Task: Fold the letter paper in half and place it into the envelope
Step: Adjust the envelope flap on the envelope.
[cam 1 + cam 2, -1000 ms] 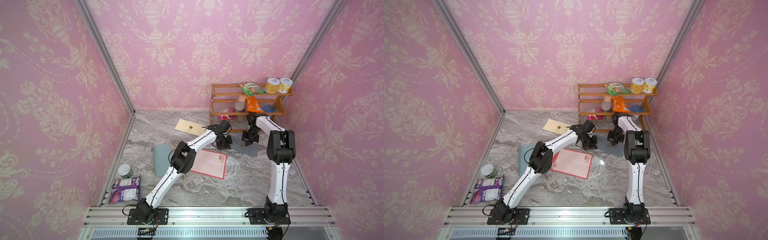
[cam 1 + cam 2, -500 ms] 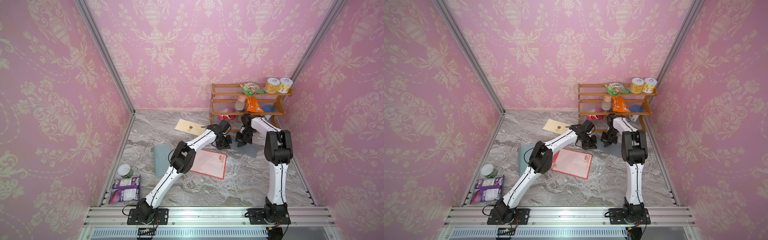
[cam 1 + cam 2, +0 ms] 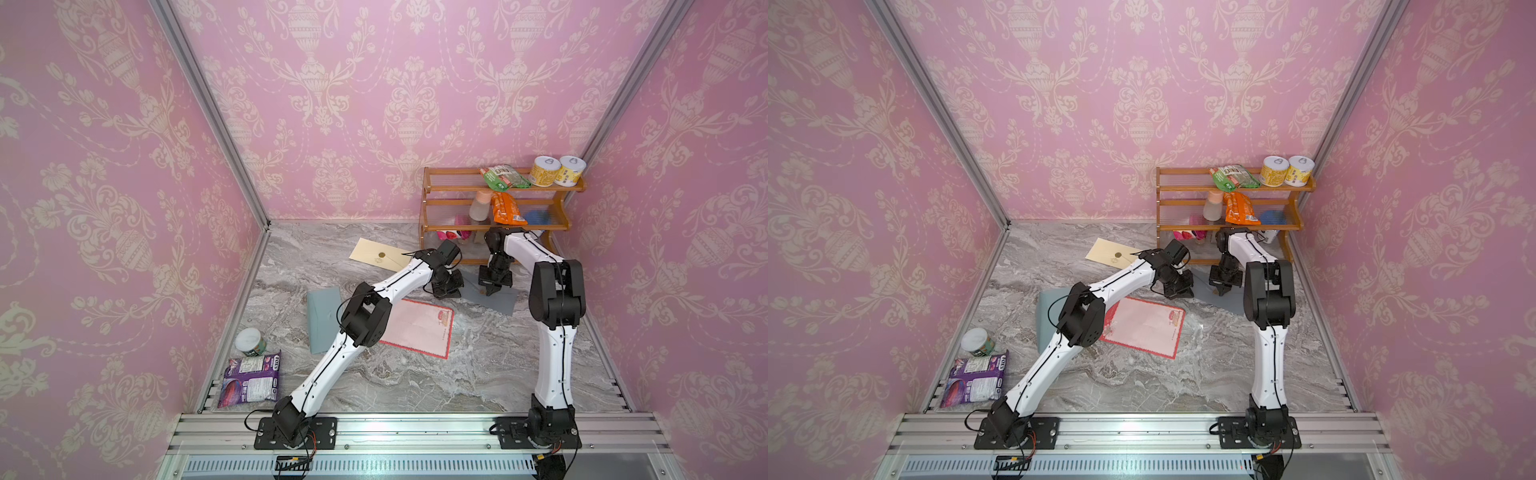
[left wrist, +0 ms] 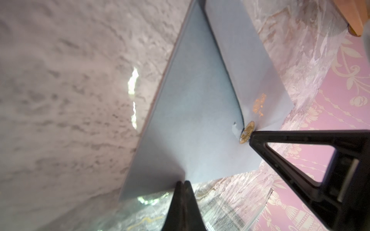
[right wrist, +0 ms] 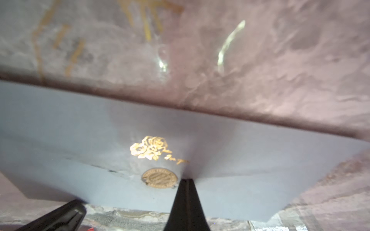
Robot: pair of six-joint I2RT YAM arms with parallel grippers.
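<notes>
Left wrist view: left hand, fingers together, is touching envelope edge; right hand, fingers together too, is touching just beside seal.

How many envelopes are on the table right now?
3. A beige envelope lies at the back, a grey-blue envelope beside the left arm's elbow, a blue envelope before the shelf. The arms could hide more.

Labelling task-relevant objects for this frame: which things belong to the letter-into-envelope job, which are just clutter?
Job:
- pink letter paper
- gold-sealed blue envelope
- left gripper and right gripper, both shut at that envelope

Lying about:
- beige envelope
- second blue envelope
- green-labelled can
- purple snack bag
- wooden rack with its contents
</notes>
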